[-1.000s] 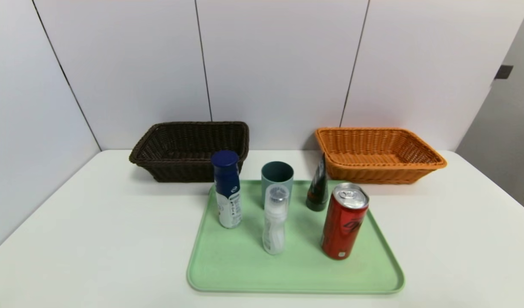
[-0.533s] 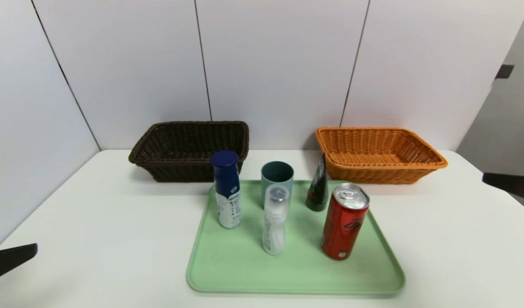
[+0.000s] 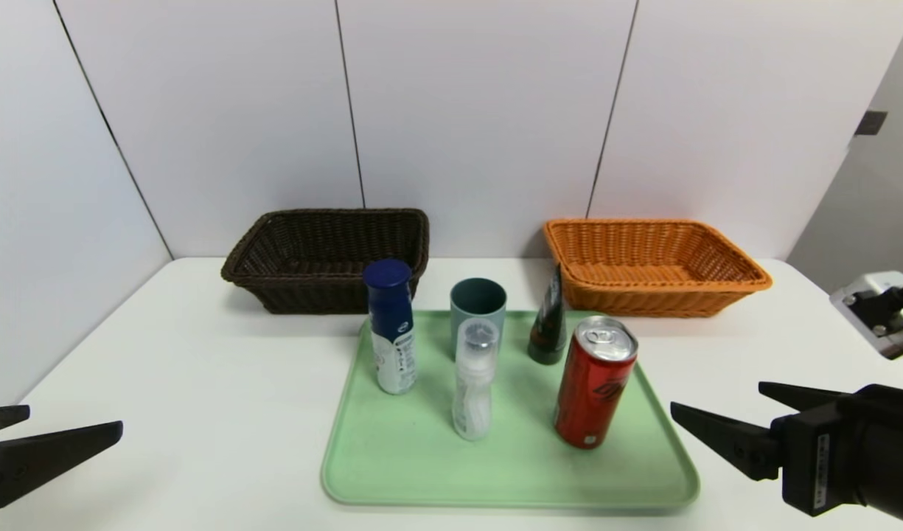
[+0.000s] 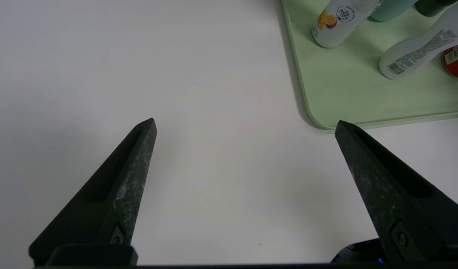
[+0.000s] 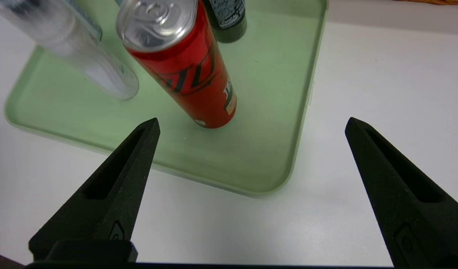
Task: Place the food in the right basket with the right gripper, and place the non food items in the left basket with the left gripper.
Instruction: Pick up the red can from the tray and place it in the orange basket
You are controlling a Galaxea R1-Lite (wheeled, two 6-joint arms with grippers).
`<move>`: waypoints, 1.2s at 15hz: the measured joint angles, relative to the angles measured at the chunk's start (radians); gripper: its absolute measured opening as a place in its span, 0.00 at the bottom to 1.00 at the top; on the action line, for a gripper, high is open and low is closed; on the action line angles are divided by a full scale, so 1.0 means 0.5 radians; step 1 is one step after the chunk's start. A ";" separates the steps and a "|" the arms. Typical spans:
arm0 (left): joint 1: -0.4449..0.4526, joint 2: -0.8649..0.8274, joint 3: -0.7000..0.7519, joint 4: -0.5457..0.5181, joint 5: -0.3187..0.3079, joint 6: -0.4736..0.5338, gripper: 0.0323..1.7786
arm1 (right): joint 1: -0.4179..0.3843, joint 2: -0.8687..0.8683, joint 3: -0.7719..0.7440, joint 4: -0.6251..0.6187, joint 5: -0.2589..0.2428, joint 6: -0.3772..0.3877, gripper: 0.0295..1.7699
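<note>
Food and non-food items all stand on your pale green plastic tray (image 3: 422, 472); nothing is sorted yet. Slim red drink can (image 3: 594, 382) sits near-right. Both wicker baskets look empty. Your right gripper (image 3: 724, 413) and left gripper (image 3: 60, 424) hover spread wide, holding nothing.

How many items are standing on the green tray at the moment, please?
5, all upright: blue-capped bottle at the tray's left, teal cup at the back, clear bottle in the middle, dark tube back right, red can front right. Nothing appears hidden.
</note>
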 joint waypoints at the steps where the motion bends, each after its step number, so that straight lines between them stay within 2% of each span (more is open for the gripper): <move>1: -0.004 -0.025 0.071 -0.113 -0.001 0.037 0.95 | 0.032 0.011 0.089 -0.139 -0.011 -0.060 0.97; 2: -0.008 -0.045 0.123 -0.200 -0.002 0.063 0.95 | 0.073 0.020 0.192 -0.289 -0.013 -0.126 0.97; 5: -0.011 -0.058 0.156 -0.212 0.036 0.050 0.95 | 0.216 0.030 0.459 -0.702 0.007 -0.271 0.97; 8: -0.011 -0.040 0.150 -0.214 0.076 0.014 0.95 | 0.338 0.048 0.608 -1.035 0.128 -0.303 0.97; 12: -0.011 -0.021 0.124 -0.223 0.112 -0.013 0.95 | 0.385 0.169 0.694 -1.294 0.153 -0.302 0.97; 14: -0.011 -0.020 0.117 -0.219 0.113 -0.013 0.95 | 0.380 0.248 0.711 -1.391 0.120 -0.306 0.97; 18: -0.012 -0.020 0.107 -0.215 0.112 -0.012 0.95 | 0.368 0.317 0.706 -1.398 -0.020 -0.308 0.97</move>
